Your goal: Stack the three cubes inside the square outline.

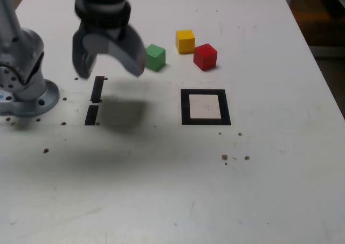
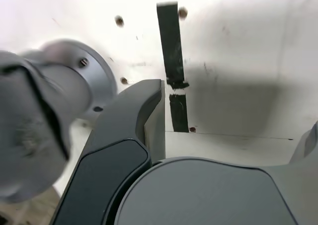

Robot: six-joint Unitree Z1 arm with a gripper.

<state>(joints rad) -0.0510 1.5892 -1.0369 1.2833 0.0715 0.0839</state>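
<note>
White table carrying all items. Arm base at the exterior view's nine o'clock edge. Hand, jaws spread and empty, hanging above two black tape strips. Square outline, just right of centre, holds nothing. Three cubes lie outside it toward twelve o'clock: red cube nearest, yellow cube beyond, green cube at eleven o'clock, each slightly apart.

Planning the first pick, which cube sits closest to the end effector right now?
The green cube, at the exterior view's left end of the group; the yellow cube and red cube lie farther right.
</note>
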